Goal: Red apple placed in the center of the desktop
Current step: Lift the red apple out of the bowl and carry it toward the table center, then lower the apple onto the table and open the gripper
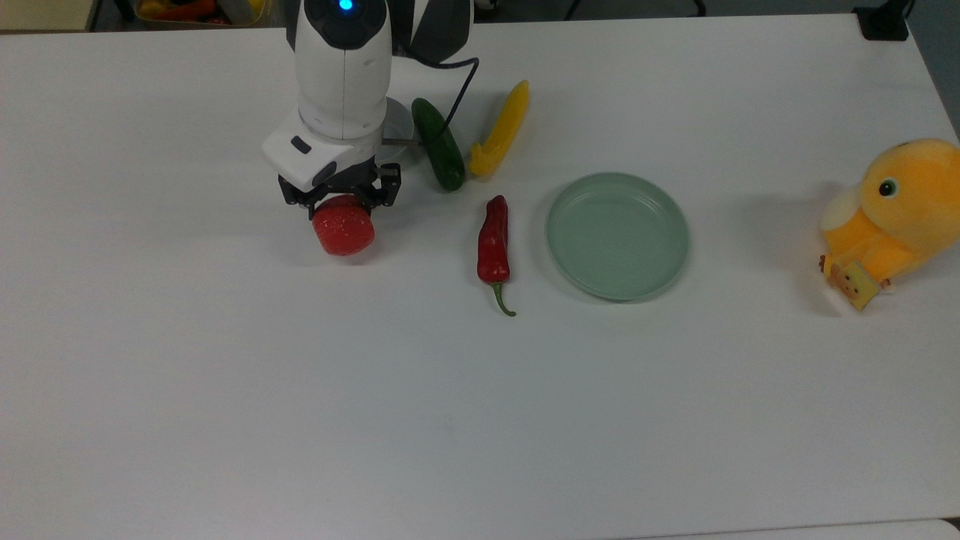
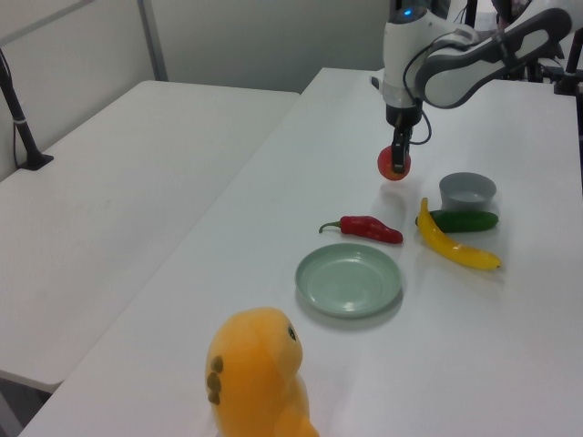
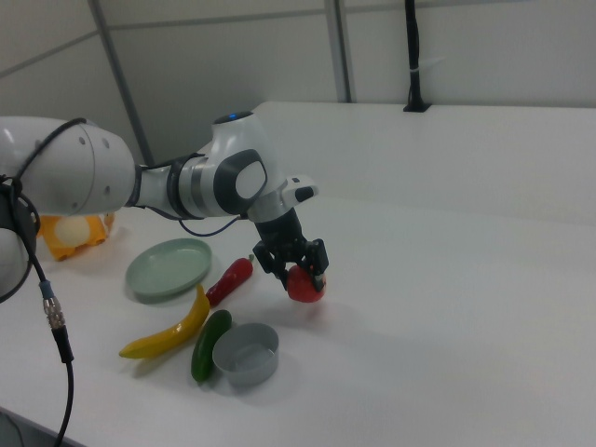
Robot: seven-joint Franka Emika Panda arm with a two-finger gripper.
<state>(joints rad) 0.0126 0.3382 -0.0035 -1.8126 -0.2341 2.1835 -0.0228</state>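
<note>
Top view: the gripper (image 1: 341,204) is clenched on the red apple (image 1: 343,230), which sits toward the top view's left of the desktop (image 1: 480,420), short of the middle and beside the red chili (image 1: 493,244). Judgement: pickup is done; only the release remains. Count here: one apple, one chili, one cucumber (image 1: 439,146), one banana, one green plate (image 1: 616,235), one plush toy (image 1: 896,214), and one grey bowl (image 1: 395,129) partly behind the arm. Left view: the apple (image 2: 393,164) hangs in the gripper (image 2: 398,157) clear of the surface, apart from the grey bowl (image 2: 468,192); the same single items appear. Right view: the fingers (image 3: 317,256) grip the apple (image 3: 305,284) from above, just over the desktop (image 3: 447,354), with its shadow close beneath; bowl (image 3: 246,353), cucumber (image 3: 210,344), banana, chili (image 3: 229,279) and plate (image 3: 169,267) number one each.
</note>
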